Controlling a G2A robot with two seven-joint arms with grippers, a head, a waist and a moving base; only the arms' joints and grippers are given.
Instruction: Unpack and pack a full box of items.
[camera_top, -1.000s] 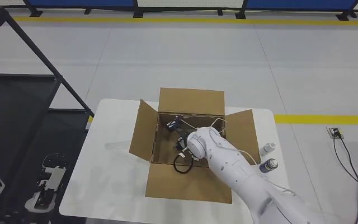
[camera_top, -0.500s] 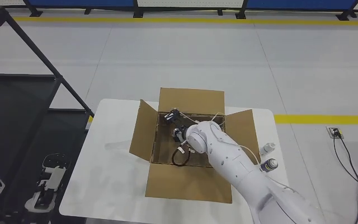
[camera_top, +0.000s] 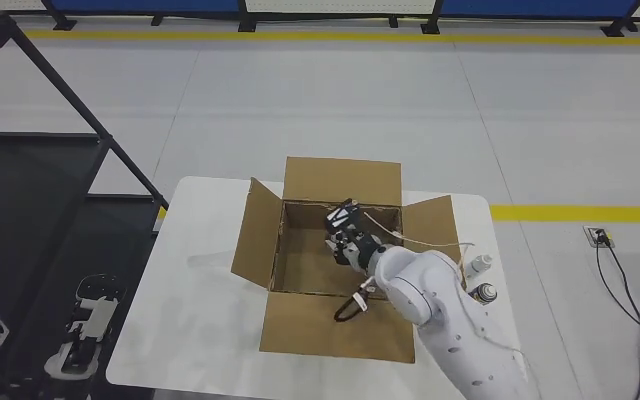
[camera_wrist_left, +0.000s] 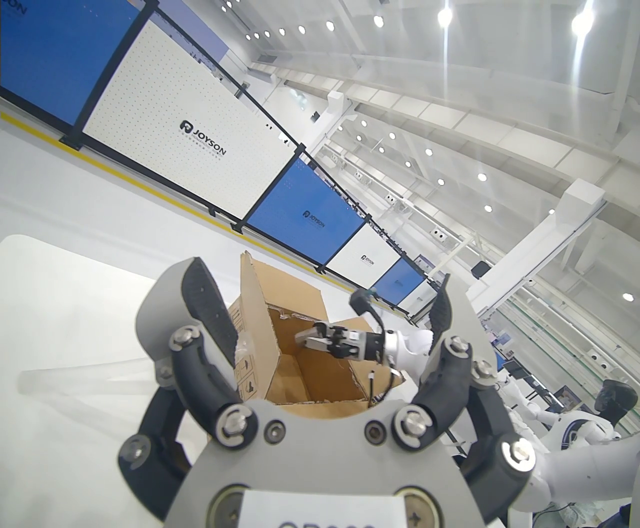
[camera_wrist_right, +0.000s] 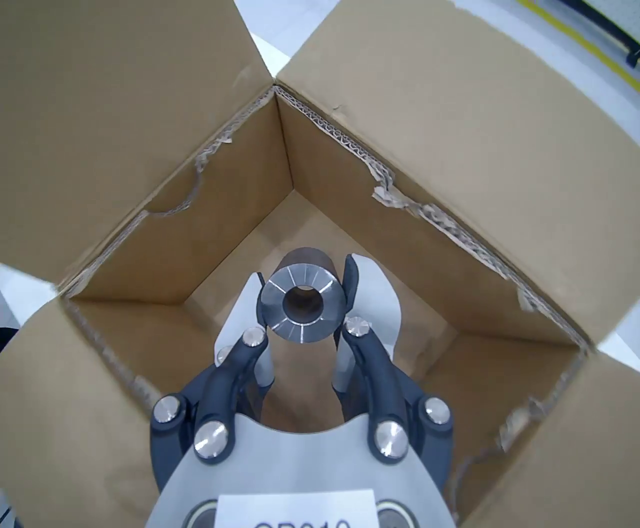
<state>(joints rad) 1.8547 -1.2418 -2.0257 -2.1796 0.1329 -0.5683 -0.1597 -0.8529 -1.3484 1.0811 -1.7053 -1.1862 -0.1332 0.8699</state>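
An open cardboard box (camera_top: 340, 180) stands on the white table (camera_top: 200, 300) with its flaps spread. My right gripper (camera_top: 343, 215) hangs over the box's back half, shut on a grey hollow metal cylinder (camera_wrist_right: 301, 310). In the right wrist view that gripper (camera_wrist_right: 302, 280) points mostly sideways over the box (camera_wrist_right: 400, 125), and brown cardboard floor shows below the cylinder. My left gripper (camera_wrist_left: 320, 285) is open and holds nothing. It is off to one side of the box (camera_wrist_left: 260, 320), facing it, with the right gripper (camera_wrist_left: 307, 340) farther off above the opening.
Two small bottles (camera_top: 481, 265) (camera_top: 484, 293) stand on the table just right of the box. A black cable loop (camera_top: 350, 305) hangs from the right arm over the box's front flap. A black metal frame (camera_top: 60, 200) stands to the left of the table.
The right gripper has shifted from the box's back left part toward the back middle. Its arm has swung to the right, and the cable loop has moved with it.
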